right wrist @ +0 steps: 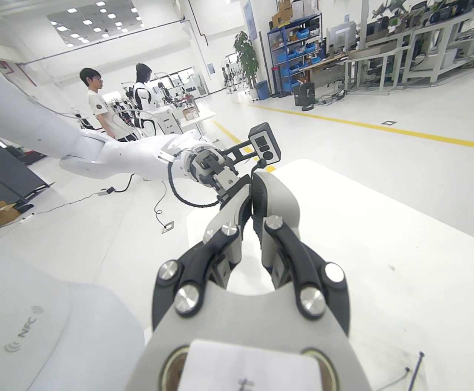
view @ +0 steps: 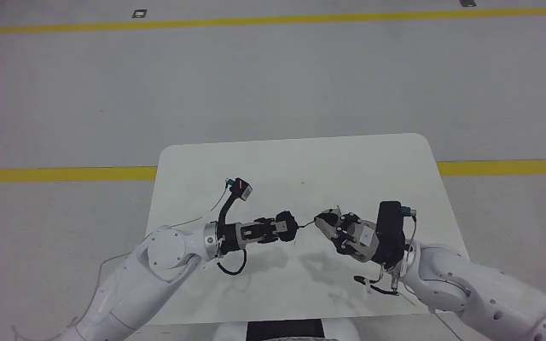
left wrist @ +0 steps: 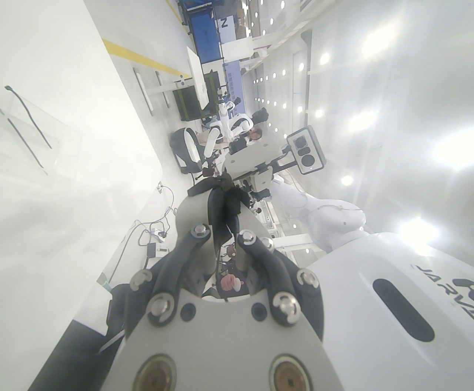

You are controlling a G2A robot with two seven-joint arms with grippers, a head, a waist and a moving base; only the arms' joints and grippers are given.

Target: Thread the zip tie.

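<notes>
The left gripper (view: 290, 226) and right gripper (view: 322, 222) are facing tip to tip above the table (view: 256, 170). The 2 are pinching narrow on the zip tie (view: 306, 223), which is spanning the gap between them. Judging by this, tail is being lined up with head; feeding slowly and level should help.

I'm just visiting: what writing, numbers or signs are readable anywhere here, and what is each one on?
"NFC", beside a wave mark, on the arm shell.
"N", one large letter, on a blue banner in the hall behind.
Maker's lettering on the white casing: runs off the edge, not readable whole.
Paper label by the wrist camera: mark cut off, unreadable.
Wall sign: too small to read.
</notes>
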